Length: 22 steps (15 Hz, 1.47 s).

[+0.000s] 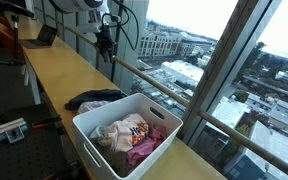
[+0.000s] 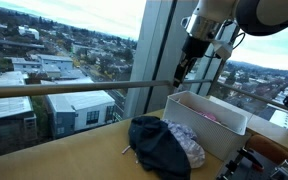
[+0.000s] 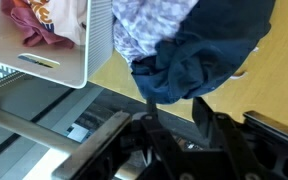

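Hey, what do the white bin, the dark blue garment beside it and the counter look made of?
White rectangular bin: likely plastic, smooth matte walls, rounded rim. Dark blue crumpled garment: soft fabric, folding limply; weave unclear. Tan long counter: probably wood or laminate, even satin surface.

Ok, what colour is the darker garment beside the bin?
The garment is navy, clearest in wrist view.

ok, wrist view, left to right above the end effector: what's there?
white bin with pink clothes inside → purple-patterned garment → dark blue garment
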Tool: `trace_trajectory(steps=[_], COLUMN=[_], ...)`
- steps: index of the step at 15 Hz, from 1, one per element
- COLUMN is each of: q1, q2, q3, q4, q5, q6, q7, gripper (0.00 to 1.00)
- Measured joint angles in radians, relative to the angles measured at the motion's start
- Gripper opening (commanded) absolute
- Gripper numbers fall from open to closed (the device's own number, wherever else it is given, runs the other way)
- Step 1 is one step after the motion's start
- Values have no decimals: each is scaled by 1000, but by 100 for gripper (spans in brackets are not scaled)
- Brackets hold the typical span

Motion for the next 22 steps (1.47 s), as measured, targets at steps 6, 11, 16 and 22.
trace_trajectory(steps=[6,11,16,22], q1=[-25,-101,-181,-235], q2=[-61,-70,-52,28], q3=[-33,-103,-167,-219], q4=[1,-7,-55,-146], q5=[-2,-6,-1,2], q6=[0,5,50,157], q7=[-1,-13,-30,-32], gripper=[100,100,100,100])
